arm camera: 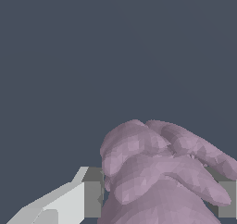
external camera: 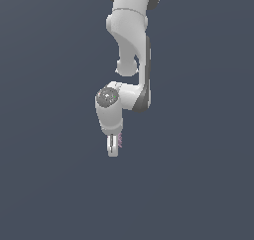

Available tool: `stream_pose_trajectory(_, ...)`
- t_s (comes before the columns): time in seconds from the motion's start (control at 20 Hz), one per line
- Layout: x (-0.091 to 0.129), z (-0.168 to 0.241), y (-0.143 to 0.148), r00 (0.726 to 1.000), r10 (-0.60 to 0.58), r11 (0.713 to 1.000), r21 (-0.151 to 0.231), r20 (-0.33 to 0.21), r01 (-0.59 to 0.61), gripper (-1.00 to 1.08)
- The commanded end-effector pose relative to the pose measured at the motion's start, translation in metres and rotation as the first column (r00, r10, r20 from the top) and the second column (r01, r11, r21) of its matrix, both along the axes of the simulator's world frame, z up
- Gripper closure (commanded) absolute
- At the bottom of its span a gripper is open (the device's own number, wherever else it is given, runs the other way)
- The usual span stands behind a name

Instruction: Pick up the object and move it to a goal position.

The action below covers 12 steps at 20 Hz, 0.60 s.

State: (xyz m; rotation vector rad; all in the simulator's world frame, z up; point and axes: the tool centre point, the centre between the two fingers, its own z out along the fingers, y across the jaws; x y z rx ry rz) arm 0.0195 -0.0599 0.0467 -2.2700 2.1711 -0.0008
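Note:
The object [arm camera: 157, 172] is a mauve-pink clump with ribbed lobes. In the wrist view it fills the space between my two grey fingertips [arm camera: 92, 195], which touch it on either side. My gripper [arm camera: 159, 197] is shut on it. In the exterior view the white gripper [external camera: 115, 146] points down from the arm, and only a thin pink sliver of the object [external camera: 120, 141] shows beside one finger. Whether the object rests on the ground or hangs above it I cannot tell.
A plain dark blue-grey ground [external camera: 198, 184] fills both views. The white arm [external camera: 130, 45] comes down from the top of the exterior view. No other object, container or edge shows.

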Motion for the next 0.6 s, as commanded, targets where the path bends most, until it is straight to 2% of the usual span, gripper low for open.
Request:
stream_pose_trajectory(0.0, 0.000, -0.001, 0.000, 1.000, 0.000, 1.000, 0.000, -0.001, 0.000, 1.08)
stream_pose_trajectory(0.55, -0.001, 0.024, 0.012, 1.000, 0.000, 1.000, 0.000, 0.000, 0.000, 1.08)
